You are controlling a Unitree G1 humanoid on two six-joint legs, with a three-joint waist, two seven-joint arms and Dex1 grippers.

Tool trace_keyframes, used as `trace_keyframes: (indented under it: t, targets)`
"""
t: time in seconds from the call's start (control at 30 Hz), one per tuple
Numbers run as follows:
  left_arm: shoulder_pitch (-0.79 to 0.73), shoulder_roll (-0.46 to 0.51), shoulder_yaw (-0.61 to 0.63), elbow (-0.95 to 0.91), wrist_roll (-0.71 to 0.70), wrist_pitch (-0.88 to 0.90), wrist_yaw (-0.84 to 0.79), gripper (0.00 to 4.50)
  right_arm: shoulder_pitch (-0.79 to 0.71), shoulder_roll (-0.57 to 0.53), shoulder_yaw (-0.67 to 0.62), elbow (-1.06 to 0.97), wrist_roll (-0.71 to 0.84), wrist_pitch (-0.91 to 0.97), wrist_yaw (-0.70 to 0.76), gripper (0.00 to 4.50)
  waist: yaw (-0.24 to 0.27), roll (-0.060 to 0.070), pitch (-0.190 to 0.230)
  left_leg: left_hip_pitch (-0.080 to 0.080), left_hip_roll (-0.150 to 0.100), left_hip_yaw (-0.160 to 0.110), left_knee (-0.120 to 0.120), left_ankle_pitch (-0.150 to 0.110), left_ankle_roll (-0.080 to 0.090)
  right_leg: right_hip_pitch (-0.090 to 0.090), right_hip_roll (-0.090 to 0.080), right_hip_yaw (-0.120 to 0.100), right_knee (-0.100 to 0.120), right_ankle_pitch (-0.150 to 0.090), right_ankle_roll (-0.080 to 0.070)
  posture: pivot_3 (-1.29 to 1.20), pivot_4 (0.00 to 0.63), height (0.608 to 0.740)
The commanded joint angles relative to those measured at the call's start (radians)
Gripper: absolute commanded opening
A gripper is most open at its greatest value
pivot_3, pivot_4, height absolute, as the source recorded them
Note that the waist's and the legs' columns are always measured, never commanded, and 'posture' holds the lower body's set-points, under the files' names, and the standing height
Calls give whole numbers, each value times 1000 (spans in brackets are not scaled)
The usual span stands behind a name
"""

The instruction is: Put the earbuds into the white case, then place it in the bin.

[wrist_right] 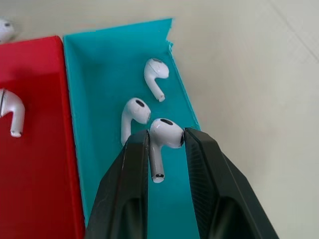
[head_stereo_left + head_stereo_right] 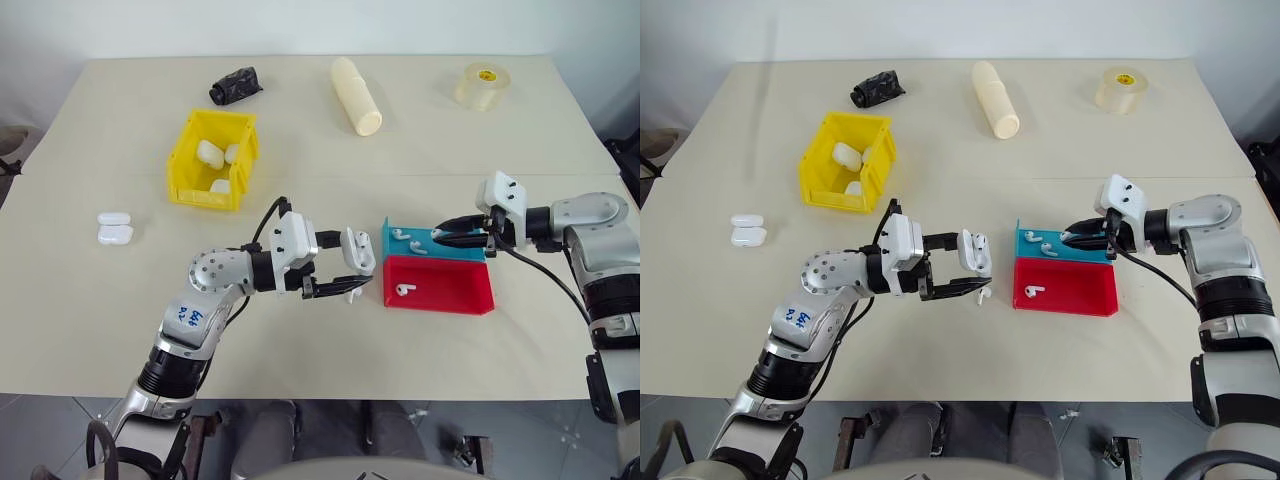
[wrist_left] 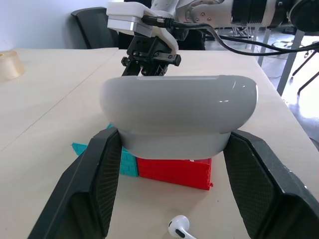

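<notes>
Left gripper (image 2: 352,272), frame centre, clamps the glossy rounded white case (image 2: 359,249); right gripper (image 1: 167,144) pinches a smooth earbud (image 1: 162,137) above the teal tray (image 1: 99,99); yellow plastic bin (image 2: 213,160) upper left on the matte beige table (image 2: 300,350)

Pretty bright, even light all over, shadows stay soft. Small glare on the white case (image 3: 179,117); nearby fingers look slightly blurry.

Looks like lab or office test space: plain beige table (image 2: 120,330) against bare white wall (image 2: 300,25), office chair (image 3: 97,27) and metal desk legs (image 3: 291,59) behind, grey floor (image 2: 60,430).
</notes>
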Motion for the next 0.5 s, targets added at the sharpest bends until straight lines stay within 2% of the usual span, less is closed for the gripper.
trace_keyframes:
  t: [0.03, 0.2, 0.37, 0.5]
  targets:
    - [8, -3, 6, -52, -12, -24, 10, 2757, -24, -2, 3, 26, -18, -4, 52, 1090, 0, 0, 0, 0, 0, 0, 0, 0, 0, 0, 0, 0, 0, 0, 0, 0, 150, 740]
    - [11, -2, 6, -54, -12, -26, 16, 2757, -11, 2, 7, 20, -23, 27, 101, 1090, 0, 0, 0, 0, 0, 0, 0, 0, 0, 0, 0, 0, 0, 0, 0, 0, 150, 740]
    - [6, -2, 7, -49, -12, -28, 17, 2757, -29, 1, -2, 34, -39, 5, 91, 2659, 0, 0, 0, 0, 0, 0, 0, 0, 0, 0, 0, 0, 0, 0, 0, 0, 150, 740]
    - [3, -2, 7, -46, -13, -29, 15, 2757, -61, -16, 23, 17, -86, -14, 87, 2659, 0, 0, 0, 0, 0, 0, 0, 0, 0, 0, 0, 0, 0, 0, 0, 0, 150, 740]
